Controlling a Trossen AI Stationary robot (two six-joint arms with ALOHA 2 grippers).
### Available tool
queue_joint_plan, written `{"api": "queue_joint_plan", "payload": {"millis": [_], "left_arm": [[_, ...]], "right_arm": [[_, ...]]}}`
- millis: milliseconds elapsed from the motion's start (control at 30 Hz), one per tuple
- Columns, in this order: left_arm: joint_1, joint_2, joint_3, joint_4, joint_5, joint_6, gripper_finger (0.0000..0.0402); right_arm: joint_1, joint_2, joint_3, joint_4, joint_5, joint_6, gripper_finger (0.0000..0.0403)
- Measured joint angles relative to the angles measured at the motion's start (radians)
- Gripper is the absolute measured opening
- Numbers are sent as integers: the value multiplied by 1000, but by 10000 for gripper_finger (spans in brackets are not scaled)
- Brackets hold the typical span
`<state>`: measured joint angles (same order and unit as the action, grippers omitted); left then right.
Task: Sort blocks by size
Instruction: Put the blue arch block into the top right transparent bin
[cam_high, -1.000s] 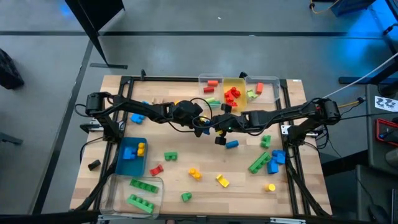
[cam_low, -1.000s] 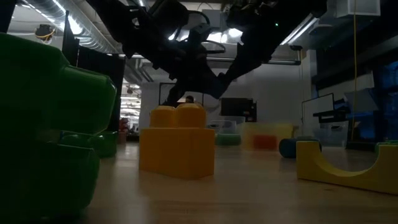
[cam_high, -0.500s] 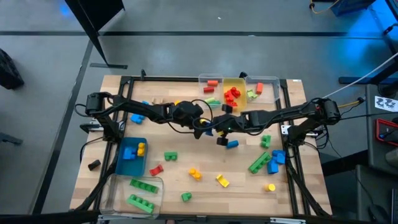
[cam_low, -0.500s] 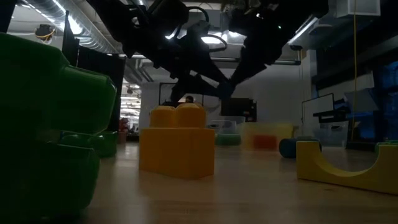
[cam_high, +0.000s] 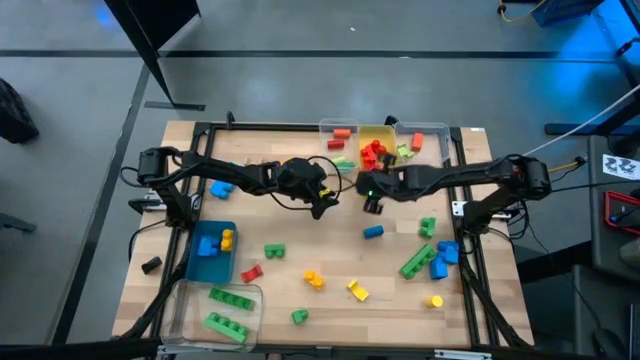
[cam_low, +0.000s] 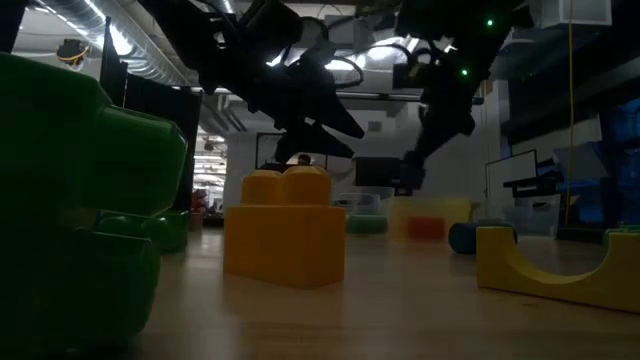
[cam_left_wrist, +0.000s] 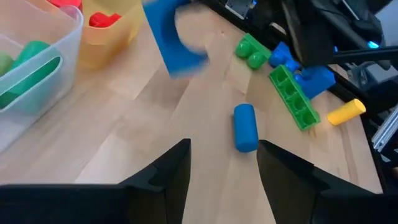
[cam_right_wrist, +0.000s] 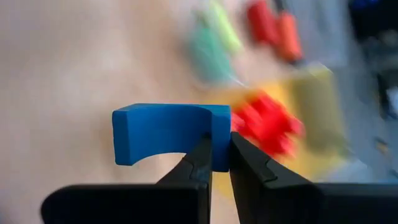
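Note:
My right gripper (cam_right_wrist: 221, 163) is shut on a blue arch-shaped block (cam_right_wrist: 165, 134), held above the table's middle (cam_high: 372, 203) near the yellow bin (cam_high: 380, 135). The left wrist view shows this block (cam_left_wrist: 177, 37) in the air. My left gripper (cam_left_wrist: 222, 171) stands open and empty just left of it (cam_high: 322, 205), above the bare wood. A blue round block (cam_left_wrist: 245, 126) lies on its side on the table beyond the left fingers. Green, blue, red and yellow blocks (cam_high: 418, 262) lie scattered over the near half of the table. My right gripper pinches one end of the blue arch block (cam_right_wrist: 221, 134) between its two fingers. The fingers slant down at it from the table's right side. The block is lifted clear of the table, and its other end sticks out sideways from the fingers.
Along the far edge stand a clear bin (cam_high: 338, 127), the yellow bin holding red blocks, and another clear bin (cam_high: 435, 130). A blue bin (cam_high: 197, 262) and a clear bin with green bars (cam_high: 185, 310) stand at the near left. Bare wood lies between the grippers and the scattered blocks.
The two grippers were together at the blue arch block over the table's middle. My left gripper has opened and let go of it. My right gripper has carried the block toward the table's right and far side, nearer the yellow bin, and has tipped further downward.

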<state>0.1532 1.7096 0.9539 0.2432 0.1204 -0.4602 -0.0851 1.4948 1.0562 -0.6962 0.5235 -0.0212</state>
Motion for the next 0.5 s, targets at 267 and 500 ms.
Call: {"api": "queue_joint_plan", "payload": {"millis": [267,500], "left_arm": [[0,0,0,-7,0,15,169],[-12,0,0,-13,0,18,169]], "right_arm": [[-230,-80,26,-234,193,-35,35],[-503,-83,26,-237,227,-92,37]]}}
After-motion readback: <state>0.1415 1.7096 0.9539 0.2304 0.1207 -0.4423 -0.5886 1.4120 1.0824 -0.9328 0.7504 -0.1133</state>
